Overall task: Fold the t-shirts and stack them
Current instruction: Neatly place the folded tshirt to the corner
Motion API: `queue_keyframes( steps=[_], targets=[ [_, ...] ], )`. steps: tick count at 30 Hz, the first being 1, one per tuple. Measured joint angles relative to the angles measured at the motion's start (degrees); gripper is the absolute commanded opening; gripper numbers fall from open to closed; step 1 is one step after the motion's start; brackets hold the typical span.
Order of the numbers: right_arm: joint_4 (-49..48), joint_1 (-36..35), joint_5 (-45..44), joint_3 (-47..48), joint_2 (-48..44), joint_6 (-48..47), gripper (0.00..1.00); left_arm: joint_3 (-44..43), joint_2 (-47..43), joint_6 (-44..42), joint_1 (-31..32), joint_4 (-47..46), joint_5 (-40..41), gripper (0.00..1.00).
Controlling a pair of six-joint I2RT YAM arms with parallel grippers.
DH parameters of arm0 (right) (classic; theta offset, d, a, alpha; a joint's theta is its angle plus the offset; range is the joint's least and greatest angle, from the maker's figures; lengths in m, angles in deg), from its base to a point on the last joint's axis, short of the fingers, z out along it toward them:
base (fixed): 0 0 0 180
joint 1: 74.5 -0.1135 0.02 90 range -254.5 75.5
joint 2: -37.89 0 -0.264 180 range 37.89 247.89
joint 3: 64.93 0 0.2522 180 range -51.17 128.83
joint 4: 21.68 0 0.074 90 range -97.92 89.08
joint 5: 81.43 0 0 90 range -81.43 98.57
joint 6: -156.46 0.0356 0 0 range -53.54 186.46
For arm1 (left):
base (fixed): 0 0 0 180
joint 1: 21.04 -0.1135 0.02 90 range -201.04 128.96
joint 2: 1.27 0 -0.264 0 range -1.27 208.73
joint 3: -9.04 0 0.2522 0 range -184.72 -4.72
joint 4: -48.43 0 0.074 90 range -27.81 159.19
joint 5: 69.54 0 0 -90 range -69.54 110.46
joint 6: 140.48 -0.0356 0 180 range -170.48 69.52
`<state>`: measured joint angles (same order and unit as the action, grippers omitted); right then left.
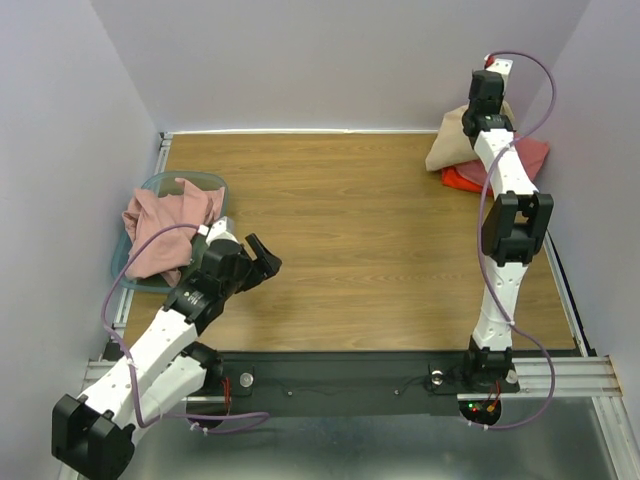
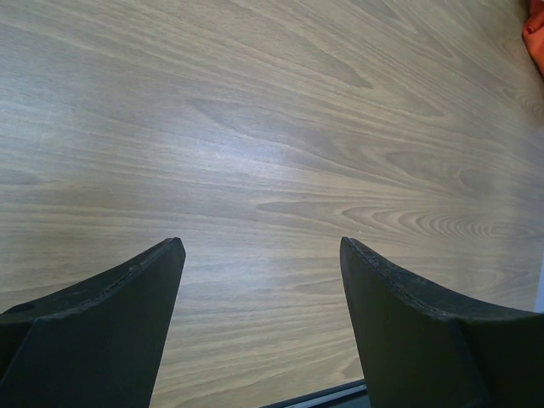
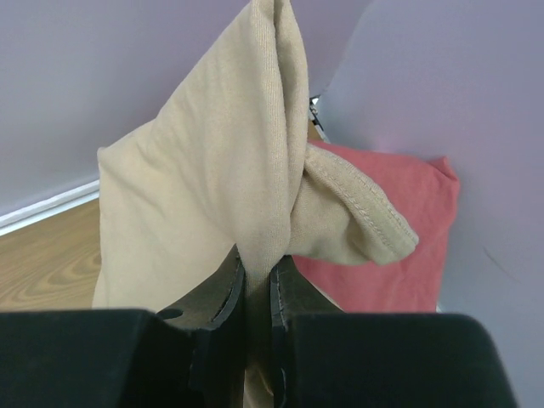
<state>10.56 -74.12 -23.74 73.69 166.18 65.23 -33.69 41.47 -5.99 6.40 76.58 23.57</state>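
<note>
Desk (image 2: 272,127): wood-grain surface, smooth, with a soft sheen. My left claw (image 2: 259,243): matt black fingers, faintly grainy along the edges. My right claw (image 3: 257,262): the same matt black finish. Tan t-shirt (image 3: 212,187): fine-ribbed knit cloth, matt, with a stitched hem. Salmon-red t-shirt (image 3: 399,212): matt cloth, smooth. Bin (image 1: 150,182): translucent teal plastic.

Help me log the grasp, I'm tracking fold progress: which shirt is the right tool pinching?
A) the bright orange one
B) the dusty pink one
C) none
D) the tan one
D: the right wrist view shows the right tool shut on a fold of the tan shirt, with the salmon-red shirt behind it.
</note>
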Motion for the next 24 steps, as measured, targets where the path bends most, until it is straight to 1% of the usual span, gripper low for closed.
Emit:
queue_keyframes(
  steps=[8, 12, 17, 24],
  targets=[
    [0.5, 2.4, 2.4, 1.1, -0.1, 0.3, 0.00, -0.2, 3.1, -0.7, 0.0, 0.0, 0.3, 0.86],
    [0.8, 4.3, 4.9, 0.7, -1.7, 1.7, 0.00, -0.2, 4.3, -0.8, 0.0, 0.0, 0.3, 0.86],
    [0.6, 7.8, 9.8, -3.0, -5.4, 5.4, 0.00, -0.5, 4.5, -1.1, 0.0, -0.2, 0.3, 0.86],
    [0.7, 13.6, 16.7, -7.1, -6.3, 9.7, 0.00, -0.9, 6.2, -1.3, 0.0, -1.3, 0.3, 0.86]
  ],
)
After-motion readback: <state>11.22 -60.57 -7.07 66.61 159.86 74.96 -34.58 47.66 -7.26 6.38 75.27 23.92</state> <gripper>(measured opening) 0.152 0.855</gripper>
